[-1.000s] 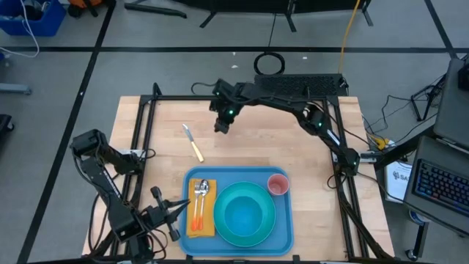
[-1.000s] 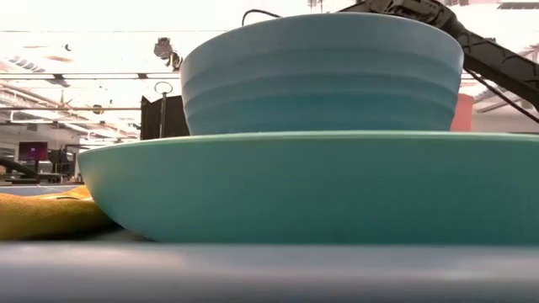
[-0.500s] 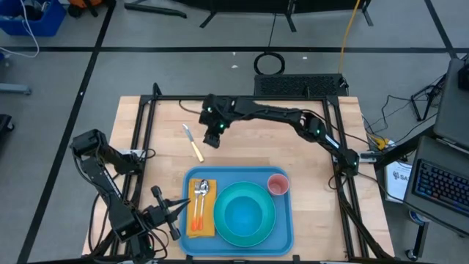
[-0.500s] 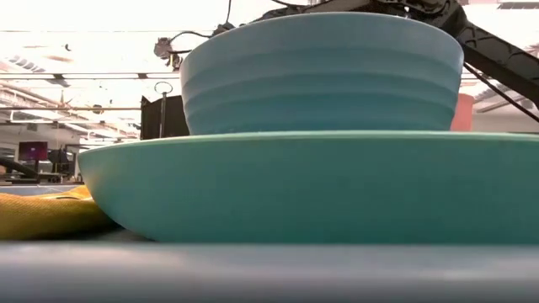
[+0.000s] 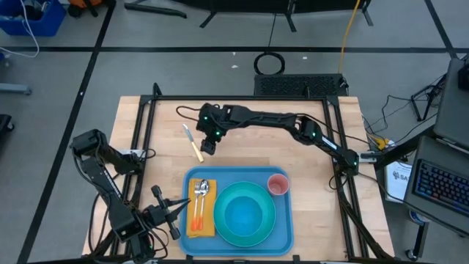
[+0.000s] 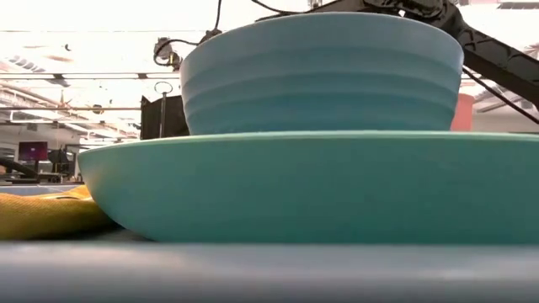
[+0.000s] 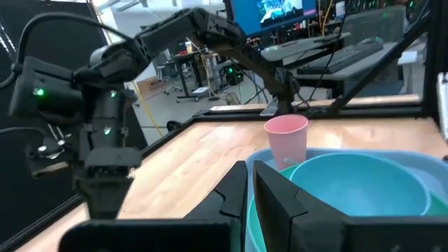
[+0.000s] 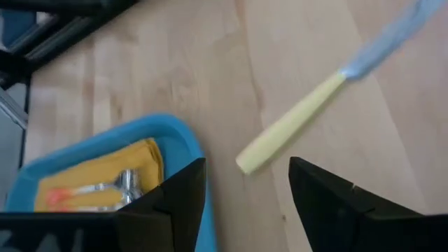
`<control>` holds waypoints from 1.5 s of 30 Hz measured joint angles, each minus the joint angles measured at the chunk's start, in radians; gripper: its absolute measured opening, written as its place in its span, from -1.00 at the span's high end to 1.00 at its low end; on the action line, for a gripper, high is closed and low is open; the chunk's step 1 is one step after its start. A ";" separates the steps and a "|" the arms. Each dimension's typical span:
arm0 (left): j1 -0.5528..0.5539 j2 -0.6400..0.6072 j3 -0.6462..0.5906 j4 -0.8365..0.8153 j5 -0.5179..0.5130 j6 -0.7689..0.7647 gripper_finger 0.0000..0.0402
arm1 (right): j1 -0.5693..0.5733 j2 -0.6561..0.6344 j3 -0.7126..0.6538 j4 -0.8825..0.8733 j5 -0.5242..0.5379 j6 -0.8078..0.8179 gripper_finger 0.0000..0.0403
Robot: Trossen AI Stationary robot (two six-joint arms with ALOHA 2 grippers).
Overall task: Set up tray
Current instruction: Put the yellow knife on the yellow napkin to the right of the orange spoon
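The light-blue tray (image 5: 284, 220) lies at the table's near edge. It carries a turquoise plate (image 5: 223, 224) with a bowl (image 5: 244, 213) on it, a pink cup (image 5: 278, 183), and a yellow napkin (image 5: 199, 220) under a spoon and an orange-handled utensil. A knife (image 5: 193, 141) with a yellow handle (image 8: 290, 133) lies flat on the bare wood beyond the tray's far left corner. My right gripper (image 8: 245, 192) hovers open just above the handle's end, pointing slantwise down. My left gripper (image 7: 252, 196) is shut and level, well above the tray's left rim. My left gripper hovers high over the tray's left rim (image 5: 186, 209); it does not touch it.
Black frame rails (image 5: 143, 139) run along the table's left, far and right sides. Bare wood (image 5: 278, 150) lies between the tray and the far rail. The bowl on the plate (image 6: 320, 76) fills the low view.
My right gripper has moved toward the table's near edge and a little toward the left edge. It has sunk slightly, ending beside the knife's handle. The knife and the things on the tray have stayed where they were.
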 joint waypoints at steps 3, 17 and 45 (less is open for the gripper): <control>-0.004 0.000 0.000 -0.017 -0.007 -0.012 0.85 | -0.004 0.007 0.000 0.008 -0.006 0.020 0.04; -0.018 0.000 0.000 -0.062 0.009 -0.050 0.85 | 0.017 0.073 0.000 0.085 0.017 0.057 0.03; -0.023 0.000 -0.067 -0.054 -0.005 -0.129 0.85 | 0.057 0.133 0.001 0.186 0.219 0.004 0.03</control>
